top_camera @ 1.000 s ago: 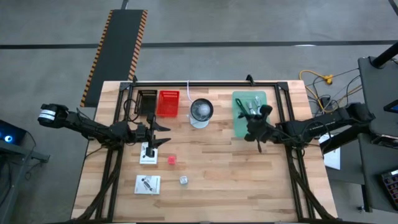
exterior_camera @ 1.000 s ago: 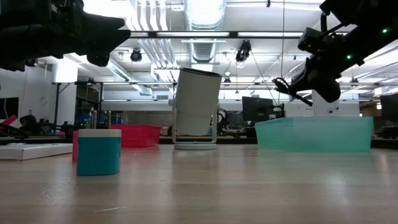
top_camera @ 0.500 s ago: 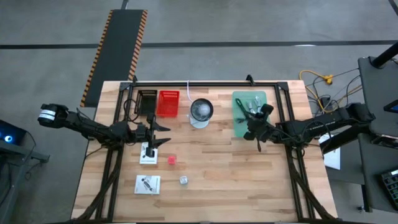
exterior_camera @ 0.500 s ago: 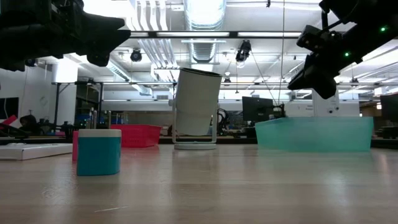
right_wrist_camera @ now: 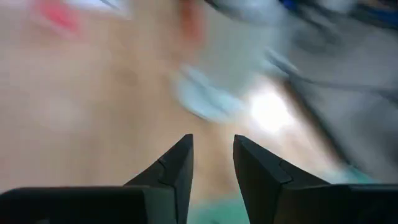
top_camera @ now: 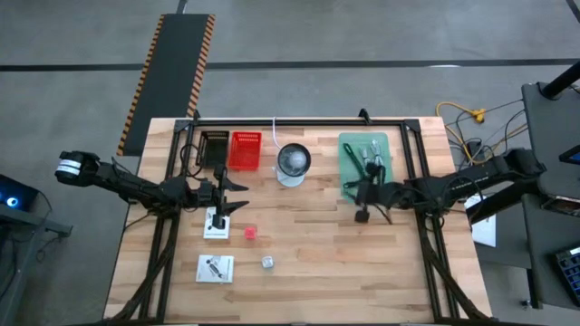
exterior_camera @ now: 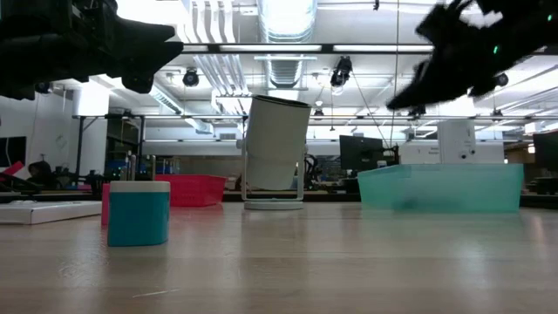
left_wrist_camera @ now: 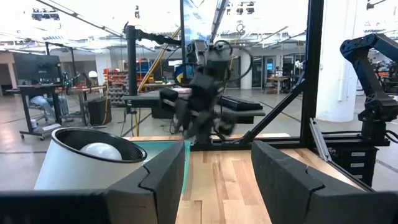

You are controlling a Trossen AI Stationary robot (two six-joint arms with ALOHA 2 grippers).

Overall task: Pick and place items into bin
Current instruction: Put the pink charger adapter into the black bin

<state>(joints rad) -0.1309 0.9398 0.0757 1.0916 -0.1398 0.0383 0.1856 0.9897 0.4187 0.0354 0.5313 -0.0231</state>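
My left gripper (top_camera: pixel 237 195) (left_wrist_camera: pixel 217 174) is open and hovers above one white card (top_camera: pixel 216 224) that bears a dark part. A second white card (top_camera: pixel 216 268) lies nearer the table's near edge. The tiny red cube (top_camera: pixel 250 233) and the tiny silver cube (top_camera: pixel 268 262) rest on the wood between the arms. My right gripper (top_camera: pixel 362 210) (right_wrist_camera: pixel 213 149) is open and empty, raised just off the near edge of the green bin (top_camera: pixel 349 181). Inside the bin lie silvery pieces (top_camera: pixel 372 149) and a dark stick (top_camera: pixel 365 163).
A red bin (top_camera: pixel 245 149) and a dark bin (top_camera: pixel 215 145) stand at the far edge on the left. The white lamp (top_camera: pixel 293 163) (exterior_camera: pixel 275 153) stands between them and the green bin. A black frame runs along the table's far edge and sides.
My right gripper has swung from above the green bin toward the table's near edge and has turned, blurring in the low view. A thin dark piece that showed at its fingers one second ago in the low view is gone from them. The left arm has kept still.
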